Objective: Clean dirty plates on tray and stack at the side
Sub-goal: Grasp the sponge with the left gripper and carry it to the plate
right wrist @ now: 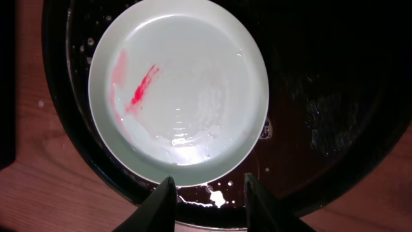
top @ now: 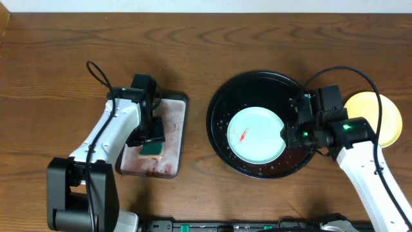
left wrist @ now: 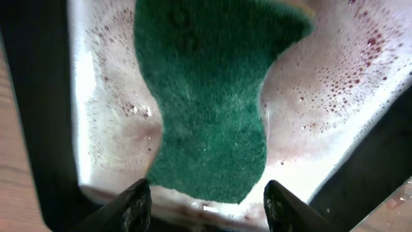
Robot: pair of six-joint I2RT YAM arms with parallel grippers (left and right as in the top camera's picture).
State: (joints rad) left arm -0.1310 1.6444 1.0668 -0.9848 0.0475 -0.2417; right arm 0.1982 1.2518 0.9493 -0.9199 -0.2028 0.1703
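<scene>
Left gripper (left wrist: 209, 205) jaws apart, straddling green sponge (left wrist: 206, 109) end in small white tray (left wrist: 335, 96). Right gripper (right wrist: 210, 203) partly open at rim of red-smeared mint plate (right wrist: 187, 84) on black tray (right wrist: 335, 96). Yellow plate (top: 388, 122) on table (top: 64, 38), right of black tray.

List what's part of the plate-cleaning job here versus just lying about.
Job: mint plate with red smear, black tray, yellow plate, green sponge, small rectangular tray holding foamy liquid.
Lying about: black rail at the near edge of the table.

overhead top-down | left wrist close above sponge (left wrist: 206, 96) | right wrist close above plate (right wrist: 180, 90)
</scene>
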